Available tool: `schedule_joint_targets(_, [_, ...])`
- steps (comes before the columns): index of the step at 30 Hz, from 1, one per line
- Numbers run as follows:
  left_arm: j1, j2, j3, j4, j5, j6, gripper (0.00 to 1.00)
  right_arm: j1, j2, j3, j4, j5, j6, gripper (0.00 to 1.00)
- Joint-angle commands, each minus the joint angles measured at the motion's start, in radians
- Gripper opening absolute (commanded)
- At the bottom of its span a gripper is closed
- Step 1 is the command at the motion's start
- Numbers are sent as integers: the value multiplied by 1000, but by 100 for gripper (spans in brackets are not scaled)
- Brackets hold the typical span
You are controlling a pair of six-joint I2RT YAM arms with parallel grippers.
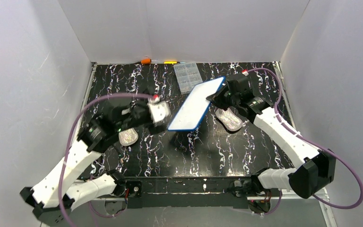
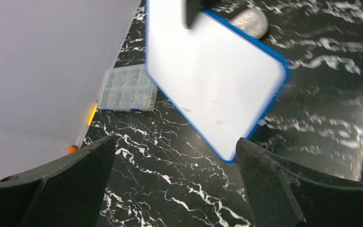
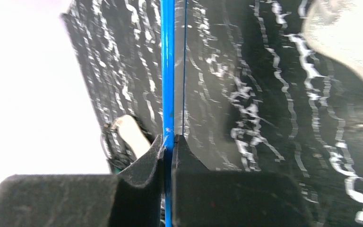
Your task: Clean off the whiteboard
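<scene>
The whiteboard (image 1: 196, 105) is a white board with a blue rim, held tilted above the black marbled table. My right gripper (image 1: 217, 97) is shut on its far right edge. The right wrist view shows the blue rim (image 3: 168, 71) pinched between the two fingers of that gripper (image 3: 168, 139). In the left wrist view the board's face (image 2: 208, 71) looks almost clean, with only faint specks. My left gripper (image 1: 165, 117) is just left of the board's near end. Its fingers stand wide apart with nothing between them (image 2: 174, 142).
A clear compartment box (image 1: 187, 77) lies at the back and shows in the left wrist view (image 2: 126, 89). Two grey oval pads lie on the table, one at the left (image 1: 128, 137) and one under the right arm (image 1: 229, 118). An orange object (image 1: 145, 60) and a yellow one (image 1: 171, 62) sit at the back wall.
</scene>
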Motion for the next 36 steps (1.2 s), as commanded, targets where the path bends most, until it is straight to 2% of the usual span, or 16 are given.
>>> schedule_joint_targets(1, [-40,-142,-208,-68,95,236,97,48,23,112,133,86,257,1])
schedule_joint_targets(5, [-84,-248,-361,105,-7,293,93,90,46,127,189,73,377,1])
schedule_joint_targets(8, [-89,-263,-404,196,-68,326,91,116,45,157,191,86,412,1])
schedule_joint_targets(12, [-88,-276,-440,261,-84,377,84,146,36,192,176,112,423,1])
schedule_joint_targets(16, [-89,-254,-439,321,-123,341,59,157,30,179,191,92,439,1])
schedule_joint_targets(19, [-89,-214,-426,346,-143,339,51,164,25,148,223,63,458,1])
schedule_joint_targets(21, [-88,-189,-417,375,-166,335,35,168,23,146,230,49,460,1])
schedule_joint_targets(24, [-88,-151,-387,394,-214,297,1,169,12,145,219,32,447,1])
schedule_joint_targets(25, [-88,-134,-370,383,-241,274,0,169,4,140,218,31,441,1])
schedule_joint_targets(27, [-88,-120,-337,356,-266,221,0,169,-14,125,221,33,417,9])
schedule_joint_targets(29, [-88,-118,-310,327,-271,156,0,169,-29,111,219,27,382,24])
schedule_joint_targets(33, [-87,-119,-242,227,-253,-17,0,166,-78,64,193,28,298,44])
schedule_joint_targets(36, [-87,-118,-203,152,-231,-130,0,146,-112,23,166,18,213,54])
